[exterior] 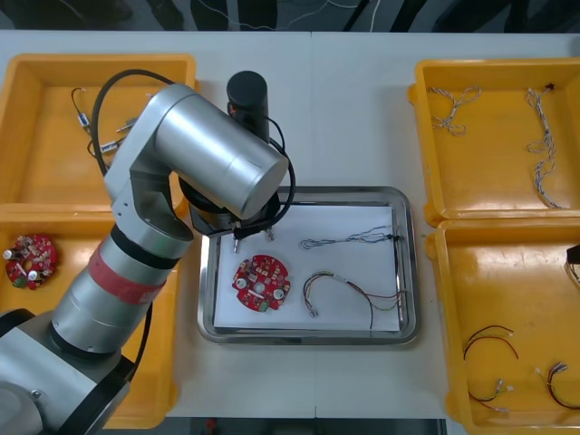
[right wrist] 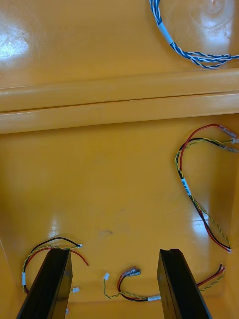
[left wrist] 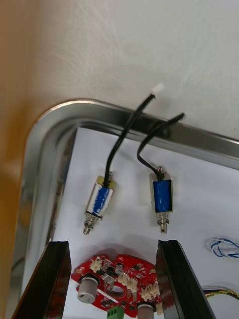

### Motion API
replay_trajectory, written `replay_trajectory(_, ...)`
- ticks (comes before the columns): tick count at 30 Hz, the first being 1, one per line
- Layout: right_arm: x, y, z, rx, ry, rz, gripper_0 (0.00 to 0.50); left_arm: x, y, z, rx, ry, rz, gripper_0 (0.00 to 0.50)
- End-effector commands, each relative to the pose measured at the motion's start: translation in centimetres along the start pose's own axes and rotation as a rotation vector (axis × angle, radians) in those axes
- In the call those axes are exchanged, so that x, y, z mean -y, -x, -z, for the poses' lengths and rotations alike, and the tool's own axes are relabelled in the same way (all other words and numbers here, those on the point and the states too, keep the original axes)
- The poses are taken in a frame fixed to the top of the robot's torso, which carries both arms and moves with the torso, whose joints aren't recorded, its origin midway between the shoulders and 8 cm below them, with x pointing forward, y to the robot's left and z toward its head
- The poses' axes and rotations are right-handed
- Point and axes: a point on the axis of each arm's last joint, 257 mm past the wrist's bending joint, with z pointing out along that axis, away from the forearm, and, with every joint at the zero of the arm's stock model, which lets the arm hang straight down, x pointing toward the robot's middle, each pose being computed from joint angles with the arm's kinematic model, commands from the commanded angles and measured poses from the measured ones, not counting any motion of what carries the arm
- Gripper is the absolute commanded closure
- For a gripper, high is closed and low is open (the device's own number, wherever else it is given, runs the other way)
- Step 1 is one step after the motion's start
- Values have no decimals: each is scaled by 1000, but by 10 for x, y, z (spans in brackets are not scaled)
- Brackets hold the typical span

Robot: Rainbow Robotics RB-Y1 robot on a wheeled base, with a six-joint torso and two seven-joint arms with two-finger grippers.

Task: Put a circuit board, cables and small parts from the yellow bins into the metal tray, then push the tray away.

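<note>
Two blue-wrapped cylindrical small metal parts lie on the shiny metal tray's white lining; we find left hand and right hand spread open, empty.

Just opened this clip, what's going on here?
The left gripper hangs over a corner of the metal tray, jaws open, above two small metal parts lying on its white lining, their black leads draped over the rim. The tray also holds a red circuit board, a blue and white cable and a red and yellow cable. The right gripper is open over loose red and yellow cables in a yellow bin. The tray sits between the bins, not yet pushed away.
</note>
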Motion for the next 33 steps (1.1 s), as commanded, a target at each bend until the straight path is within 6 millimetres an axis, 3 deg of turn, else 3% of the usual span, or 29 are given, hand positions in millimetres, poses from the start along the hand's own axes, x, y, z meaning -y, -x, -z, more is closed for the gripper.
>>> replay_trajectory(1,11,4,14,28,-30,-36,0,-11,46,33,72,-53,114,0)
replay_trajectory(13,12,3,14,24,-39,-37,0,-69,105,67,88,-85,152,0)
replay_trajectory(19,12,3,15,25,-38,-40,0,-100,118,77,80,-71,133,0)
replay_trajectory(33,10,2,16,21,-36,-39,0,-152,134,110,75,-117,18,0)
